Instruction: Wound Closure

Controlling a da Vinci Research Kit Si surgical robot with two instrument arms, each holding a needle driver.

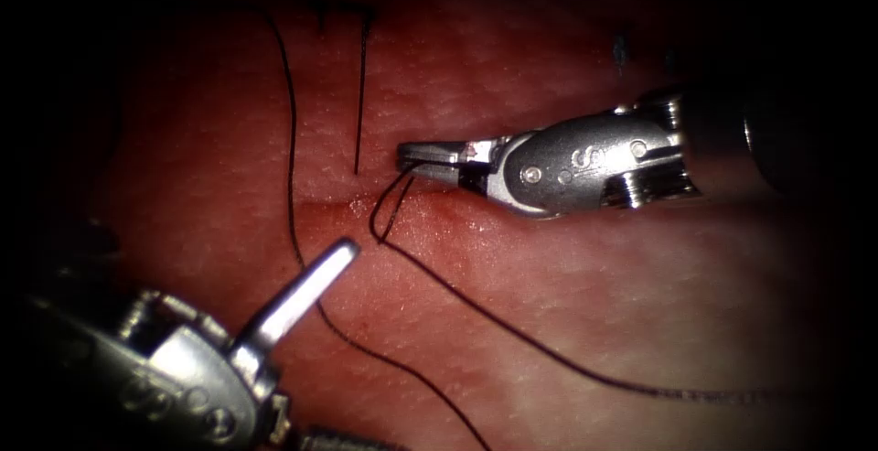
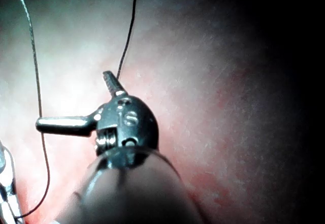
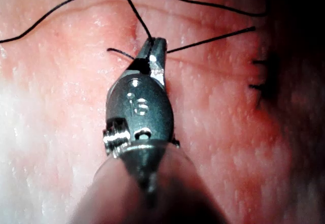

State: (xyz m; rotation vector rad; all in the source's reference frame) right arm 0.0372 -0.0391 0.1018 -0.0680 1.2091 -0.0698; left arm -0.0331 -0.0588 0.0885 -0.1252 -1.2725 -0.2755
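Note:
My right tool reaches in from the right and is shut on a small loop of black thread where it rises out of the tissue; up close the right tool pinches the thread at its tip. The left tool hovers at lower left, open wide and holding nothing. One of its fingers points up toward the loop and lies over a long strand. From the loop, one strand runs off to the lower right.
A long strand comes down from the top and passes under the left tool toward the bottom edge. A short straight thread end hangs from dark stitches at the top. Earlier stitches lie beside the right tool. The tissue is reddish-pink.

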